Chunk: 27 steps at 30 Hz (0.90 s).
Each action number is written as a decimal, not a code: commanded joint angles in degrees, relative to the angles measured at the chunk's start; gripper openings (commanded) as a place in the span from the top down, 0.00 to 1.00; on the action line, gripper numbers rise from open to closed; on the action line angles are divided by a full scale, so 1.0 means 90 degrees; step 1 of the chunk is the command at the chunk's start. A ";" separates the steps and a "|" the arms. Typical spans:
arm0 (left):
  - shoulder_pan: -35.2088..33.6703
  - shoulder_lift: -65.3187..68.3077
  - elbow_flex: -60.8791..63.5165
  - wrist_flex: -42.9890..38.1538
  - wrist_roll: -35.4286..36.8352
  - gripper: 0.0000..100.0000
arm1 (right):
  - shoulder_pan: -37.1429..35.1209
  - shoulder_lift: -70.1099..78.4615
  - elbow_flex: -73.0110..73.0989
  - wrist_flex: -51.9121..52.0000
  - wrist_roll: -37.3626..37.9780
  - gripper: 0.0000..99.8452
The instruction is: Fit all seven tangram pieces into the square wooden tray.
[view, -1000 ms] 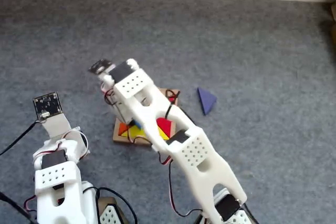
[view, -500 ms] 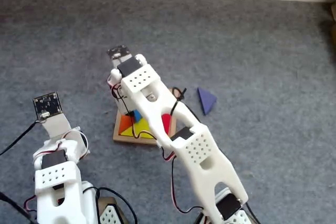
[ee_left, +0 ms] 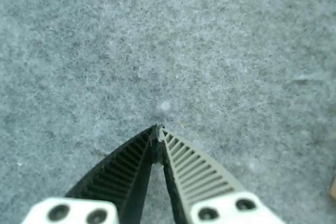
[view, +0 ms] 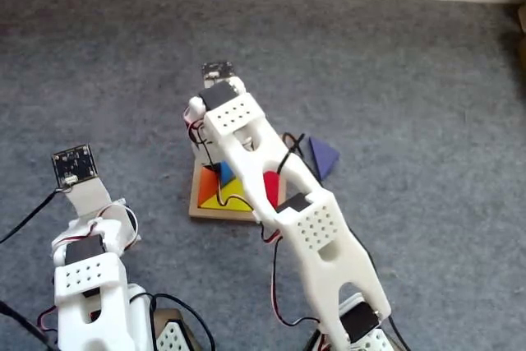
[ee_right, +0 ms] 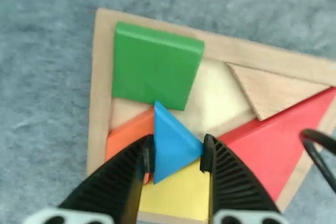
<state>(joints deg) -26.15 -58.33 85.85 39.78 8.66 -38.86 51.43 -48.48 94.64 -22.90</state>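
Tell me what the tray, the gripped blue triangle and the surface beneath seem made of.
Tray: pale unfinished-looking wood, faint grain on its rim. Blue triangle: probably painted wood, with flat opaque colour and crisp thick edges; plastic is possible. Surface: grey carpet or felt, matte and fuzzy-fibred.

Fixed high view: off the arms, looking steeply down over the grey carpet (view: pixel 394 63), far enough back to take in both arms and the wooden tray (view: pixel 220 213). Left wrist view: mounted behind the left gripper (ee_left: pixel 158 129), facing along the pressed-together jaws, close over the carpet ahead of their tips. Right wrist view: behind the right gripper (ee_right: pixel 177 142), facing down past the jaws (blue triangle (ee_right: pixel 170 145) pinched between them), close over the tray. Shared with the high view: tray and coloured pieces.
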 commanded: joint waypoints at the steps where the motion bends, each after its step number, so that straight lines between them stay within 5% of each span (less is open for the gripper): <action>1: 0.0142 -0.0093 -0.0181 -0.0098 -0.0068 0.99 | 0.0317 -0.0063 -0.0151 0.0161 -0.0068 0.86; 17: 0.0142 -0.0093 -0.0181 -0.0098 -0.0068 0.99 | 0.0435 -0.0278 -0.0982 0.0689 0.0264 0.78; 22: 0.0142 -0.0093 -0.0181 -0.0098 -0.0068 0.99 | 0.0698 -0.0513 -0.1343 0.0689 0.0987 0.78; 27: 0.0142 -0.0093 -0.0181 -0.0098 -0.0068 0.99 | 0.0816 -0.0777 -0.1353 0.0698 0.1866 0.89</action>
<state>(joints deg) -26.15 -58.33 85.85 39.78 8.66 -32.88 50.64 -57.45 99.91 -11.38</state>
